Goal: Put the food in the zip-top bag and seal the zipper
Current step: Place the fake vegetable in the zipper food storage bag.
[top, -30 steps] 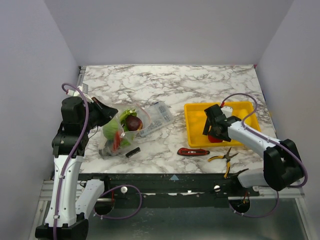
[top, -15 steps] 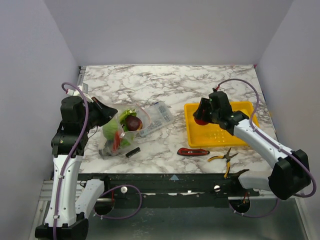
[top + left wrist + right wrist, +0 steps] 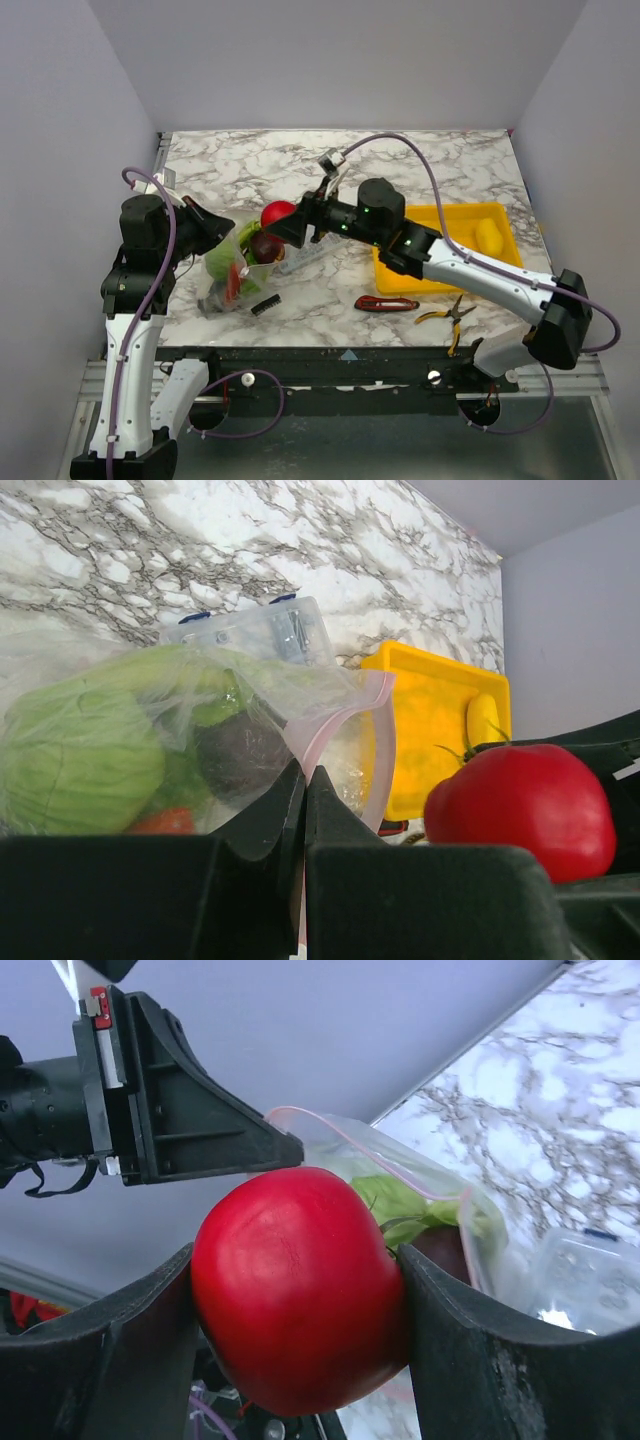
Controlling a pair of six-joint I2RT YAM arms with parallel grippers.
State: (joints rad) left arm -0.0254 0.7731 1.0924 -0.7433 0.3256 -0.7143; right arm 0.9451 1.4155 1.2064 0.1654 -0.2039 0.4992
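Loading: right gripper [image 3: 289, 224] pinches the tomato [image 3: 300, 1285] at the bag [image 3: 330, 695] mouth, left gripper [image 3: 303, 802] clamps its rim; you'd lower inside, then release.

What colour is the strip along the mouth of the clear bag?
Pinkish-red. The zipper shows best in the left wrist view.

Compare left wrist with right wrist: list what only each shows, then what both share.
Only left wrist: the yellow tray with a yellow fruit lying in it. Only right wrist: a purple cable. Both: the right gripper with a finger pressed on each side of the red tomato, the left gripper shut on the zip-top bag at its pink mouth edge, the clear parts box, the marble table.
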